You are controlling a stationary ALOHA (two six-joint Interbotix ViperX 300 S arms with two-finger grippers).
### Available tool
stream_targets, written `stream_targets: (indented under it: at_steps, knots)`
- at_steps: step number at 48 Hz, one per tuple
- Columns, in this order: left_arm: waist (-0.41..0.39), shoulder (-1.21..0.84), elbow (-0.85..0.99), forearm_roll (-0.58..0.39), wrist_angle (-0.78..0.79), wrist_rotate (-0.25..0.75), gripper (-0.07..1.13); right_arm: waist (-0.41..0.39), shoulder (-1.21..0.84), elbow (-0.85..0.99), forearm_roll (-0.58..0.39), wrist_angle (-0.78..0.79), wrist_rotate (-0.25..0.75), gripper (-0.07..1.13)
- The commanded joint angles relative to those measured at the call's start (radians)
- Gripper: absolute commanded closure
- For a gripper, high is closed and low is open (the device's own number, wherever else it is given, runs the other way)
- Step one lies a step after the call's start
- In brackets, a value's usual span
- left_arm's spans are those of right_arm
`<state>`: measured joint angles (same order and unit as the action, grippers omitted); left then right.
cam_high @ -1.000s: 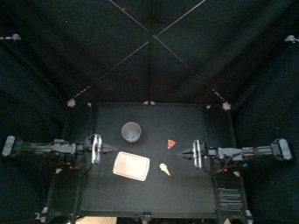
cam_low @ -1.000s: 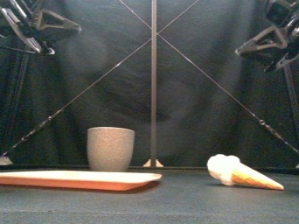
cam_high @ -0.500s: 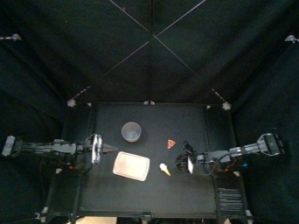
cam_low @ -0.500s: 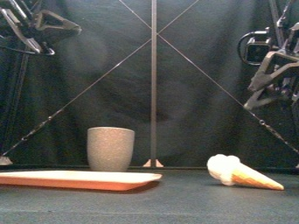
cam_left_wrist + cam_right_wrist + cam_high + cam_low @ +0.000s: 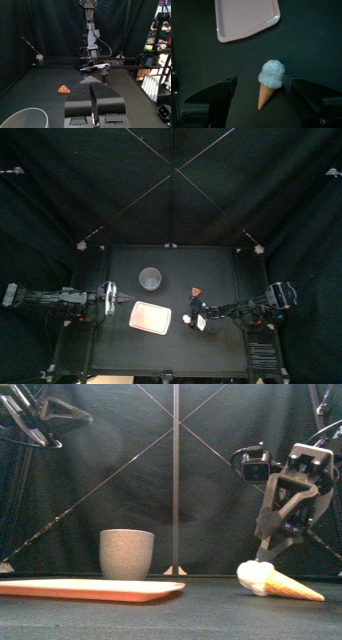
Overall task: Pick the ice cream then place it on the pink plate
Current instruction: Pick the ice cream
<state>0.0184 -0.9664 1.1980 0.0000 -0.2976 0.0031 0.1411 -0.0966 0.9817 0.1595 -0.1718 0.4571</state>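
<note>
Approach step: the right gripper (image 5: 269, 552), wide open and empty, hovers just above the ice cream (image 5: 270, 84) lying on the bench (image 5: 174, 260) near the pink plate (image 5: 244, 17). Next it must lower and close.

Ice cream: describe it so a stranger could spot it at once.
On the black table, look right of the pink tray, under the right gripper. The ice cream lies on its side: the only cone, tan with a pale scoop.
</note>
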Motion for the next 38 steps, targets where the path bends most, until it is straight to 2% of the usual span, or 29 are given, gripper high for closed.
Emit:
stream_targets:
  at_steps: [1, 25, 30, 38]
  knots:
    - [0.002, 0.006, -0.014, 0.002, -0.008, 0.002, 1.08, 0.005, 0.012, -0.032, 0.000, 0.017, 0.003, 0.03]
    - [0.002, 0.003, -0.014, 0.002, -0.003, 0.000, 1.08, 0.008, 0.141, -0.101, 0.011, 0.055, 0.005, 0.06]
    - [0.002, 0.002, -0.012, 0.002, -0.003, 0.000, 1.08, 0.009, 0.146, -0.114, 0.008, 0.063, 0.005, 0.13]
    - [0.000, 0.000, -0.014, 0.002, -0.003, 0.000, 1.08, 0.009, 0.146, -0.120, 0.006, 0.086, 0.005, 0.34]
